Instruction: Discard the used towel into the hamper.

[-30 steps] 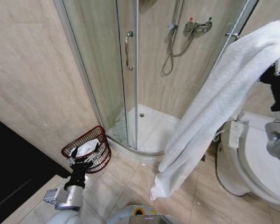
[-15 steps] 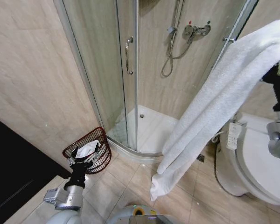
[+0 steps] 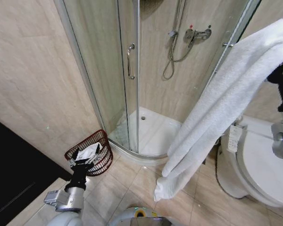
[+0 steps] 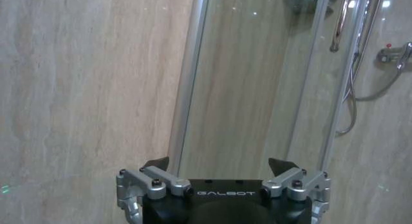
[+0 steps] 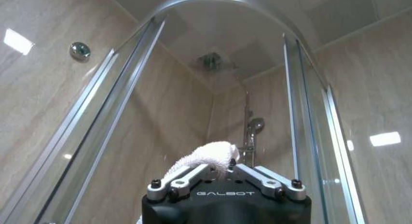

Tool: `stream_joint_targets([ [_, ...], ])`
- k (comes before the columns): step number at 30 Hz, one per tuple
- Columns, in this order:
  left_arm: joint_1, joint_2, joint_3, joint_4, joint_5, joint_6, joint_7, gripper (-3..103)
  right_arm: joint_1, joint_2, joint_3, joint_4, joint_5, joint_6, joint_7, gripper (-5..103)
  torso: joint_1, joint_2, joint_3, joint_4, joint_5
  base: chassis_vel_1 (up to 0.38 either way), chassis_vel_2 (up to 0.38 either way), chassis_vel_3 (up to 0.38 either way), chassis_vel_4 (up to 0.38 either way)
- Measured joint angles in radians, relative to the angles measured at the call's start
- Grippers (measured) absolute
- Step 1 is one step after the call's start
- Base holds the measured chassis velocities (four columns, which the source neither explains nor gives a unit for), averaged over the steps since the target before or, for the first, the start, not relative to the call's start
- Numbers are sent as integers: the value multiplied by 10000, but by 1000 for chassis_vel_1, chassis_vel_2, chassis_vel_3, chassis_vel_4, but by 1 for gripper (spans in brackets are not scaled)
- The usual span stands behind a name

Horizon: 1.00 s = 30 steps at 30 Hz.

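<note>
A long white towel point(image 3: 217, 113) hangs from the upper right of the head view down to just above the floor tiles. My right gripper point(image 3: 282, 70) holds its top end up high, partly hidden behind the cloth. In the right wrist view that gripper point(image 5: 219, 168) is shut on a fold of the towel point(image 5: 204, 156). The hamper point(image 3: 106, 162), a dark red wire basket with something white inside, stands on the floor by the shower's glass wall. My left gripper point(image 3: 86, 153) hangs low in front of it, open and empty, as the left wrist view point(image 4: 219, 166) also shows.
A curved glass shower cabin point(image 3: 132, 70) with a white tray point(image 3: 153, 129) fills the middle. A white toilet point(image 3: 259, 165) stands at the right under my right arm. A beige tiled wall point(image 3: 33, 84) runs along the left, above a dark panel point(image 3: 9, 165).
The whole head view has shifted slightly, so the camera moved. The towel stays held high in my right gripper. The left arm keeps its pose.
</note>
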Motion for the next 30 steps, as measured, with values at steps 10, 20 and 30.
stream_joint_targets([
  [10, 0, 0, 0, 0, 0, 0, 0, 100, -19, 0, 50, 13, 45, 0, -13, 2, 176, 412, 236, 0, 0, 0, 0, 0, 0],
  [20, 0, 0, 0, 0, 0, 0, 0, 100, -16, -52, 123, 22, 127, -4, -40, 2, 410, 916, 509, 0, 0, 0, 0, 0, 0],
  [30, 0, 0, 0, 0, 0, 0, 0, 100, 31, -187, 341, -36, 291, -5, -49, 2, 621, 1375, 757, 0, 0, 0, 0, 0, 0],
])
